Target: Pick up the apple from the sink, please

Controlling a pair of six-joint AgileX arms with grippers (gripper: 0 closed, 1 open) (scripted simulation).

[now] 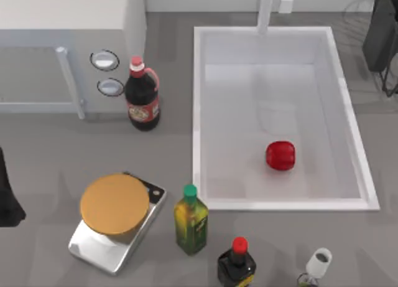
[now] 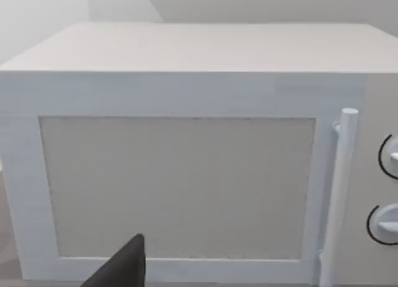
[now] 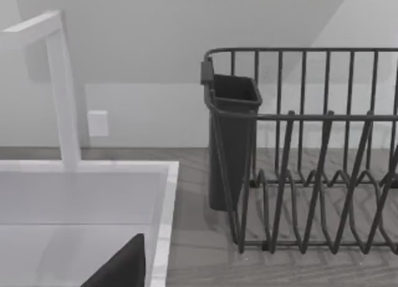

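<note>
Resting on the pale floor of the sink (image 1: 198, 112), the apple (image 1: 280, 155) sits toward the basin's near right part, apart from every wall and with nothing else in the basin beside it. It is rounded and slightly blocky, so no long axis favours one approach over another. The right arm is parked out of the top view, beyond its right edge, in front of the dish rack (image 3: 311, 162); its wrist view looks across the sink rim and the faucet (image 3: 59, 88). The left arm waits at the left edge of the bench, facing the microwave (image 2: 186, 162), with the scale (image 1: 115, 221) and bottles between it and the basin. The right arm is judged nearer, the apple lying down and to the left from it. Whether either hand is spread or pressed together cannot be told.
</note>
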